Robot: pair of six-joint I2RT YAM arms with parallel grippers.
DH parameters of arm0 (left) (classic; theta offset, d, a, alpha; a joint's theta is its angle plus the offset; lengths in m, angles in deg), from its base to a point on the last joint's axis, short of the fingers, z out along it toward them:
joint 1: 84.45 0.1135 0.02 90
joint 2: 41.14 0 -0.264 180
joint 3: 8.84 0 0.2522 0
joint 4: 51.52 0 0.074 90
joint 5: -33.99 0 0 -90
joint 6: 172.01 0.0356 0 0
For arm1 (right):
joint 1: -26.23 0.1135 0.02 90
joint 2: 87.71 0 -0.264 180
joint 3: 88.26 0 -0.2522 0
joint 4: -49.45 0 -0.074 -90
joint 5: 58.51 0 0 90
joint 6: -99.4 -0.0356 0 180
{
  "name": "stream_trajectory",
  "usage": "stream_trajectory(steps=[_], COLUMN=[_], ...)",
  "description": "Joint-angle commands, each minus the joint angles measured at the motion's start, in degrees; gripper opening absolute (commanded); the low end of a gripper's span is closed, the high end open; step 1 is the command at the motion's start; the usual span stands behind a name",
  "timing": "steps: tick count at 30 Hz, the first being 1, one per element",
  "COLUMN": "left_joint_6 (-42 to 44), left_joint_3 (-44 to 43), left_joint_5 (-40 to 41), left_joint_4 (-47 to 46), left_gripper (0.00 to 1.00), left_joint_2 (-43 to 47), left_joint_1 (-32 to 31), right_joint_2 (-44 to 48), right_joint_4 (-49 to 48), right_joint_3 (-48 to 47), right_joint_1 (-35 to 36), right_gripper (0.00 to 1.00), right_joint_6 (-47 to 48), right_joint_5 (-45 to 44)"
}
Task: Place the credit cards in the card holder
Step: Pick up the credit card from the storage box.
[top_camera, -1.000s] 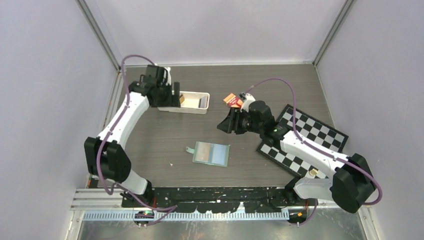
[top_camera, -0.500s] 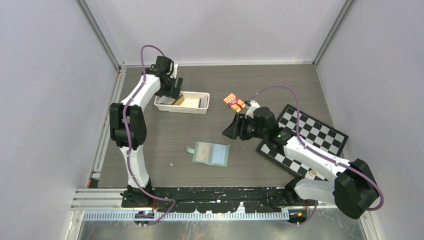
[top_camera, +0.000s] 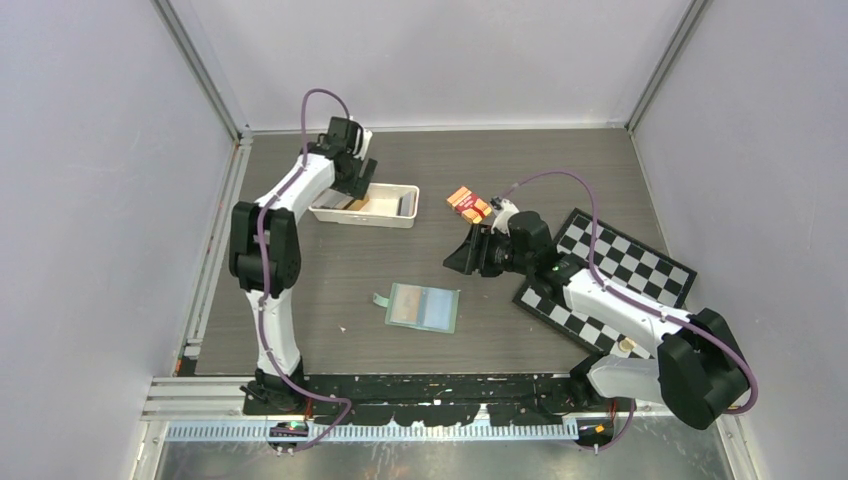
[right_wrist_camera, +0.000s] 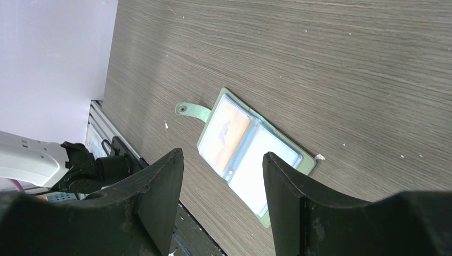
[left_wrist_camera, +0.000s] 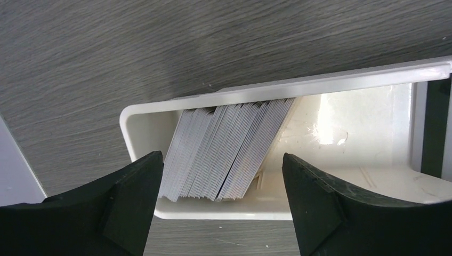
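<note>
The left tool (left_wrist_camera: 221, 165) hangs wide open and empty over the leaning stack of grey credit cards (left_wrist_camera: 229, 133) at the left end of the white tray (left_wrist_camera: 320, 85) on the far bench (top_camera: 520, 160), while the right tool (right_wrist_camera: 221, 160), also open and empty, hovers right of the card holder (top_camera: 424, 307), which lies unfolded near mid-bench.

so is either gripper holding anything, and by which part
Nothing is held: left gripper open over the credit cards in the tray, right gripper open, facing the card holder.
</note>
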Motion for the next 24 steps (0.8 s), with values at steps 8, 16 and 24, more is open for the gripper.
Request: stream_trajectory(steps=[8,16,24], left_joint_6=[4.7,5.4,5.5], left_joint_3=[1.3,2.2,2.4], left_joint_5=[9.1,14.8,15.7], left_joint_4=[-3.6,-5.6,-5.5], left_gripper=[0.85,0.84,0.83], left_joint_2=[-2.7,-1.7,-0.4], left_joint_1=[-3.1,-3.3,-3.3], right_joint_2=[0.1,-0.1,0.3], right_joint_4=[-4.3,-5.3,-5.9], right_joint_3=[1.0,1.6,2.3], right_joint_1=[-1.5,-2.2,-2.5], right_gripper=[0.62,0.62,0.61], right_joint_6=[-1.4,-2.4,-3.4], right_joint_5=[2.0,2.9,3.4])
